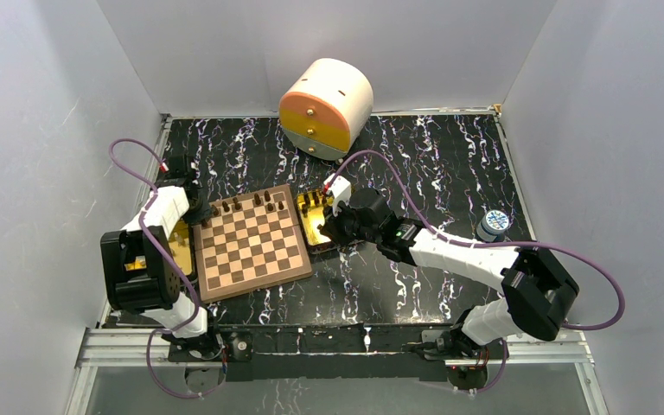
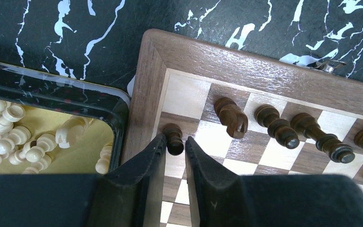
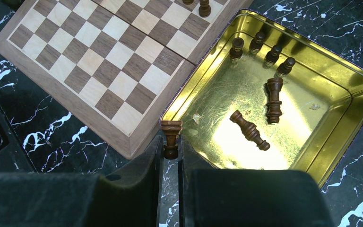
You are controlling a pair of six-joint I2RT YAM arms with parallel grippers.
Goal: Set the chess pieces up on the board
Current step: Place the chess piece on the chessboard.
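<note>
The wooden chessboard (image 1: 251, 246) lies left of centre; several dark pieces (image 1: 238, 205) stand along its far rows. In the left wrist view my left gripper (image 2: 174, 142) is opening around a dark pawn (image 2: 174, 138) standing on a square at the board's (image 2: 146, 94) left edge, with more dark pieces (image 2: 276, 125) to its right. My right gripper (image 3: 171, 144) is shut on a dark flat-topped piece (image 3: 171, 132), held by the gold tin's (image 3: 335, 94) near corner, beside the board's (image 3: 99, 61) corner. Several dark pieces (image 3: 274, 99) are in the tin, two lying down.
A second tin (image 2: 75, 151) with several white pieces (image 2: 9, 137) lies left of the board. A round white and orange drawer box (image 1: 326, 106) stands at the back. A small round bottle (image 1: 493, 223) stands at the right. Grey walls enclose the table.
</note>
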